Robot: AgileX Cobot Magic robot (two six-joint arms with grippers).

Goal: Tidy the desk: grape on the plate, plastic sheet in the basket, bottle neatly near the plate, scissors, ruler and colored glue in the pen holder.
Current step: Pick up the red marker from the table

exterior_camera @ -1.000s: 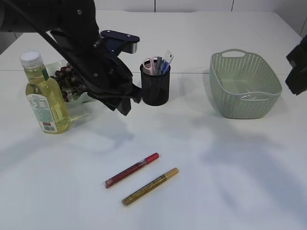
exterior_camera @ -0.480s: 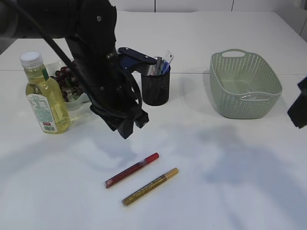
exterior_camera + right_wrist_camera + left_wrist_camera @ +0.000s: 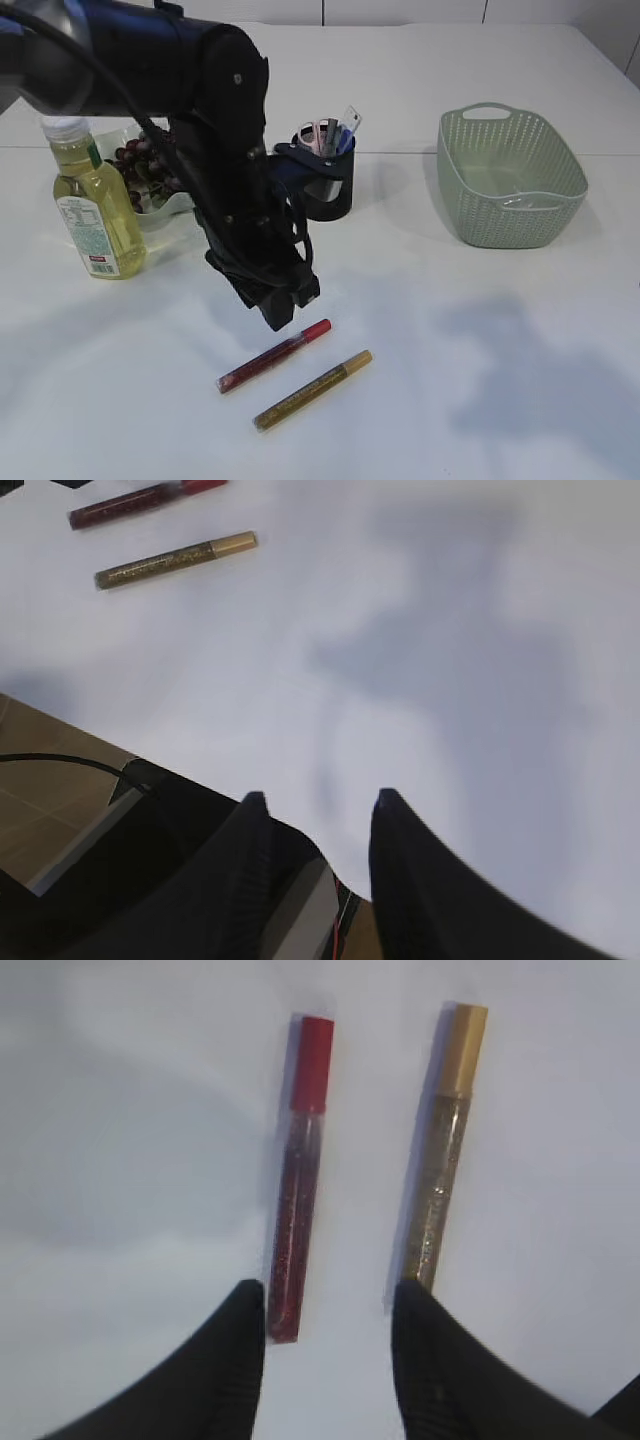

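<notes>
Left claw (image 3: 325, 1305) over the red glue stick (image 3: 298, 1175)
Open and empty, mid-frame; gold glue stick (image 3: 440, 1150) beside it; right claw (image 3: 315, 805) parted, empty, above bare desk (image 3: 450, 680)

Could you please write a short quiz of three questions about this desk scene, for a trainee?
1. True or false: the red glue pen is already in the pen holder.
2. Which pen lies nearer the left gripper? A red, B gold.
3. Where do the grapes lie?

Key: 1. False, it lies on the table beside the gold glue pen. 2. A. 3. On the plate, behind the bottle.
</notes>
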